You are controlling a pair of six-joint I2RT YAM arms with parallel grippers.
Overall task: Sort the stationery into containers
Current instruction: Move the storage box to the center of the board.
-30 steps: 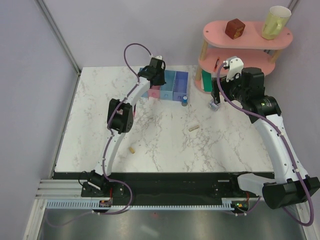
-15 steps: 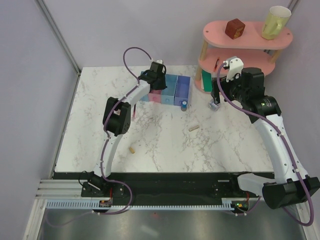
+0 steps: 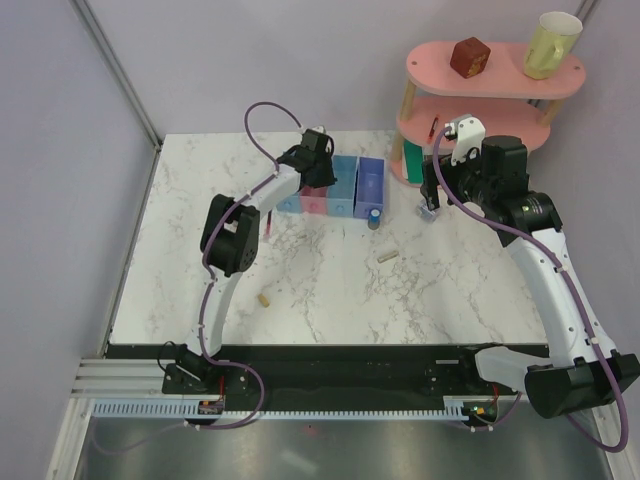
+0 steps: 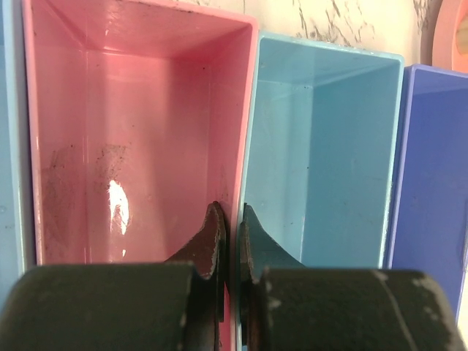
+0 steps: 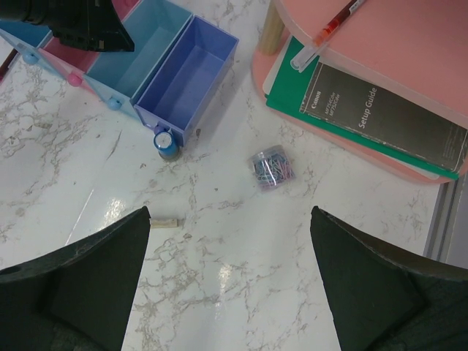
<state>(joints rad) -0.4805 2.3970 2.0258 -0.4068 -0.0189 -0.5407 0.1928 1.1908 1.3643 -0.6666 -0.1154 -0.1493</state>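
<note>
Left end effector [image 4: 232,216] clenched on a wall of four containers [image 4: 322,146]; right end effector [image 5: 228,219] released; two beige pieces [image 3: 386,256] [image 3: 264,298] loose.

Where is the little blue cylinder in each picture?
Top external: the blue cylinder stands mid-table, just in front of the purple bin.
Left wrist: not in it; only the purple bin shows, at the right edge.
Right wrist: upper left, by the purple bin's near corner.
Shared landmark: the purple bin.
</note>
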